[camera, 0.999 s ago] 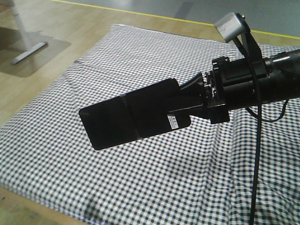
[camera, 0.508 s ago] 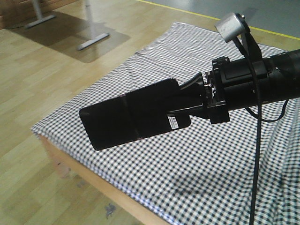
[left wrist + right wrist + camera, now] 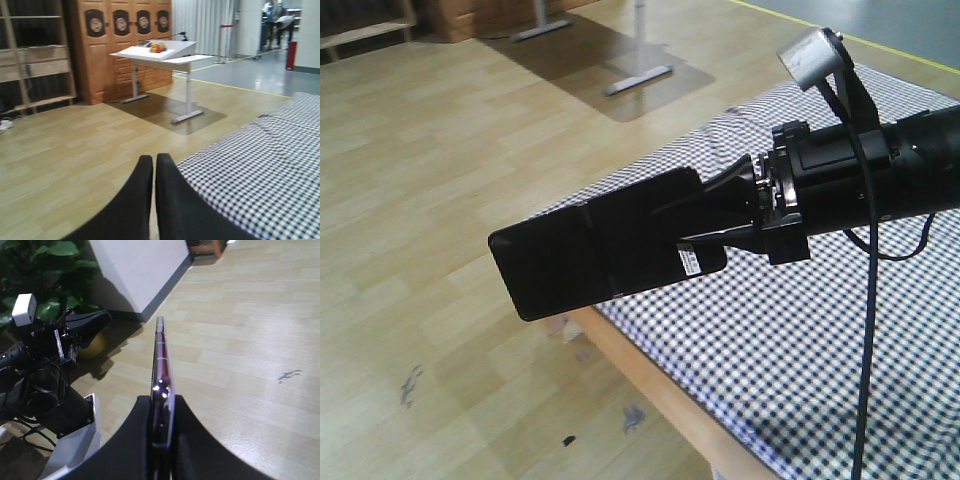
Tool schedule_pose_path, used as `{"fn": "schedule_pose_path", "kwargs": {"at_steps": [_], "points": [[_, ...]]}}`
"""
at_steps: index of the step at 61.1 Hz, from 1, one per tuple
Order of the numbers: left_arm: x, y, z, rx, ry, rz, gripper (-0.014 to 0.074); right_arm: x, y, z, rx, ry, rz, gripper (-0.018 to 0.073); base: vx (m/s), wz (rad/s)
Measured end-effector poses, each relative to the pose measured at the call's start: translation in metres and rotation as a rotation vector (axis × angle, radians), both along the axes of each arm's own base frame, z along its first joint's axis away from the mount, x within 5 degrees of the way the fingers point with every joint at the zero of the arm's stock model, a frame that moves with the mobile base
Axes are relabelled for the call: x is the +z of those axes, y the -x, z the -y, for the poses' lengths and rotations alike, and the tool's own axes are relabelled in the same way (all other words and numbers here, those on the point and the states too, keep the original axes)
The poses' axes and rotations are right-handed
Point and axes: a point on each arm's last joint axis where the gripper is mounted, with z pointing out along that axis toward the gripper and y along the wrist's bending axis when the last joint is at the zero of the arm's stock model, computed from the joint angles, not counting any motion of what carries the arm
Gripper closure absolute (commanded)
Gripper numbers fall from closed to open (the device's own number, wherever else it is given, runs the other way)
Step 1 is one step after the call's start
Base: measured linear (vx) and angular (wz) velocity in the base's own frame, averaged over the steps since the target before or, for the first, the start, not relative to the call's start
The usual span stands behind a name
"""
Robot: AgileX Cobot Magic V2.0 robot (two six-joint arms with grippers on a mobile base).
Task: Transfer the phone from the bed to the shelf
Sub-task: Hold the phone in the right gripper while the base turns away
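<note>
Evidently the carrying step is in hand. The phone (image 3: 595,255) is held in the air, clamped by one short end in the right pincer (image 3: 685,228). Its free end juts out past the corner of the bed (image 3: 800,330), over the floor (image 3: 440,150). The left pincer (image 3: 153,165) is seen drawn narrow, with only a thin slit between its fingers and nothing held.

An open wooden unit at the far left of the left wrist view is taken to be the shelf (image 3: 37,55); it lies well apart from the bed. Since only a small part of the phone is pinched, the clamp should be kept firm and any swing slow. The phone should be levelled over a board before it is let go.

The phone is a thin, black, glossy slab, likely slippery, with a line across its middle, a white sticker (image 3: 691,260) beside the fingers, and a pinkish edge in the right wrist view. The bed is covered in soft, lightly creased black-and-white check over a pale wooden frame. The floor is laid in smooth light planks.
</note>
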Motion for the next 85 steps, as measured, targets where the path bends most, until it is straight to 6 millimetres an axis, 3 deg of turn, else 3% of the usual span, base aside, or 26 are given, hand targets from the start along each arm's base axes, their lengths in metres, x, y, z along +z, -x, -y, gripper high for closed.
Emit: {"fn": "schedule_pose_path", "kwargs": {"at_steps": [58, 85], "points": [[0.0000, 0.0000, 0.0000, 0.000, 0.000, 0.000, 0.0595, 0.0000, 0.0000, 0.0000, 0.000, 0.000, 0.000, 0.0561, -0.13, 0.50], [0.0000, 0.0000, 0.0000, 0.000, 0.000, 0.000, 0.0595, 0.0000, 0.0000, 0.0000, 0.000, 0.000, 0.000, 0.0561, -0.07, 0.26]]}}
